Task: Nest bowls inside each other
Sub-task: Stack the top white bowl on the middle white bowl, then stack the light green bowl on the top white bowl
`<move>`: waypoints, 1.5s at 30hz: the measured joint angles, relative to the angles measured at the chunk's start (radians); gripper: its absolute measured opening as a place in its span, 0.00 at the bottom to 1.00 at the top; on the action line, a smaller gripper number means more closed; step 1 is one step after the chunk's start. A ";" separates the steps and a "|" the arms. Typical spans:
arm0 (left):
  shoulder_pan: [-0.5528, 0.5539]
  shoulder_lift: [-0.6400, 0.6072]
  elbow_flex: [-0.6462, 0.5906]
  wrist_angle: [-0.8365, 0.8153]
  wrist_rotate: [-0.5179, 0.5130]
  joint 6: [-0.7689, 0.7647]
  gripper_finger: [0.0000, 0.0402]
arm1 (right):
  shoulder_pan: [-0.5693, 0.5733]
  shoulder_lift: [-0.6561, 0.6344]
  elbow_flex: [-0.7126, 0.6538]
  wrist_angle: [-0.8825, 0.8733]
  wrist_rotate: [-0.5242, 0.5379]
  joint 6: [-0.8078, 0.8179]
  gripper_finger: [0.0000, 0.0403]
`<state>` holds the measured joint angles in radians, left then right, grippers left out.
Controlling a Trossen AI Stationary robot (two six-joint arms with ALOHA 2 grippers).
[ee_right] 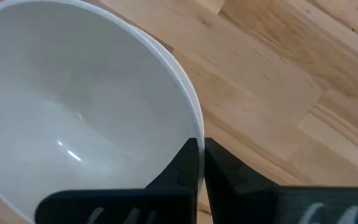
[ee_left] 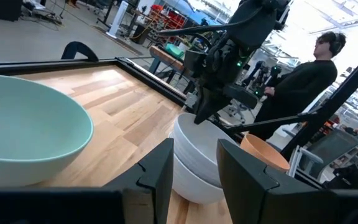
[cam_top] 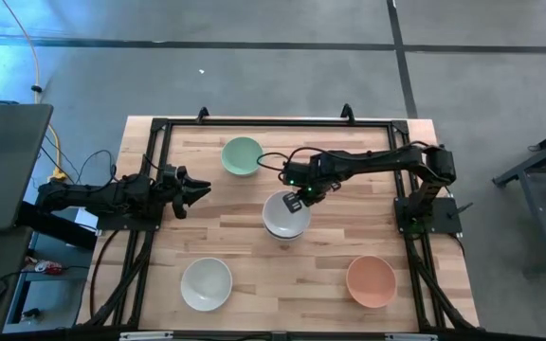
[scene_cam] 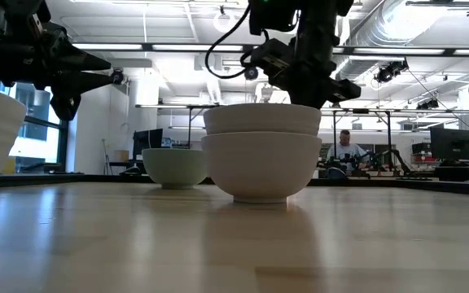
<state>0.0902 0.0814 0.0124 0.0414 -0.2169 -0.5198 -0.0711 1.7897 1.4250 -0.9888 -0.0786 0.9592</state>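
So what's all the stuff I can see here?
White bowls: two, nested, table middle; a third alone, front left.
Green bowl: one, pale green, back middle.
Orange bowl: one, salmon, front right.
Table: one, light wood, black frame.
Person: one, dark clothes, room behind.
Left gripper: open, waiting at left edge.
Right gripper: pinching the top nested bowl's rim.

Right gripper (cam_top: 297,201) pinched closed; left gripper (cam_top: 200,188) spread.
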 joint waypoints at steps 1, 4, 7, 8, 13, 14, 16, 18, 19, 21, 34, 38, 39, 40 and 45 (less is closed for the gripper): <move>0.000 0.000 0.000 0.000 0.000 0.000 0.28 | 0.000 0.000 0.000 0.000 0.000 0.001 0.00; 0.000 0.000 0.000 0.000 0.000 0.000 0.28 | 0.000 0.000 0.000 0.000 0.000 0.001 0.00; 0.000 0.000 0.000 0.000 0.000 0.000 0.28 | 0.000 0.005 0.000 0.000 0.000 0.001 0.00; 0.000 0.000 0.000 0.000 0.000 0.000 0.28 | 0.000 0.011 0.000 0.000 -0.001 0.001 0.00; 0.000 0.000 0.000 0.000 0.000 0.000 0.28 | 0.013 0.057 -0.001 0.023 -0.029 0.001 0.00; 0.000 0.000 0.000 0.000 0.000 0.000 0.28 | 0.015 0.064 -0.001 0.031 -0.034 0.001 0.00; 0.000 0.000 0.000 0.000 0.004 0.000 0.28 | 0.021 0.074 -0.001 0.049 -0.046 0.001 0.00; 0.000 0.000 0.000 0.000 0.010 0.000 0.28 | 0.022 0.077 -0.001 0.059 -0.046 0.001 0.00; 0.000 0.000 0.000 0.000 0.012 0.000 0.28 | 0.022 0.077 -0.001 0.064 -0.046 0.001 0.00; 0.000 0.000 0.000 -0.001 0.015 0.000 0.28 | 0.022 0.075 -0.001 0.073 -0.046 -0.012 0.02; 0.000 0.000 0.000 -0.001 0.011 -0.056 0.28 | 0.020 0.070 0.175 -0.051 -0.003 -0.140 0.40; 0.004 0.018 0.000 0.007 -0.065 -0.149 0.28 | 0.020 0.069 0.286 -0.108 0.024 -0.253 0.43; 0.009 0.025 0.000 0.007 -0.083 -0.155 0.28 | 0.020 0.069 0.313 -0.112 0.029 -0.284 0.43; 0.015 0.035 0.000 0.009 -0.094 -0.156 0.28 | 0.020 0.069 0.342 -0.115 0.041 -0.316 0.43; 0.068 0.117 0.000 0.012 -0.109 -0.184 0.28 | 0.025 0.069 0.493 -0.107 0.071 -0.489 0.43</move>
<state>0.1587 0.1982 0.0124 0.0530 -0.3258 -0.7035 -0.0459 1.8591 1.9179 -1.0955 -0.0072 0.4706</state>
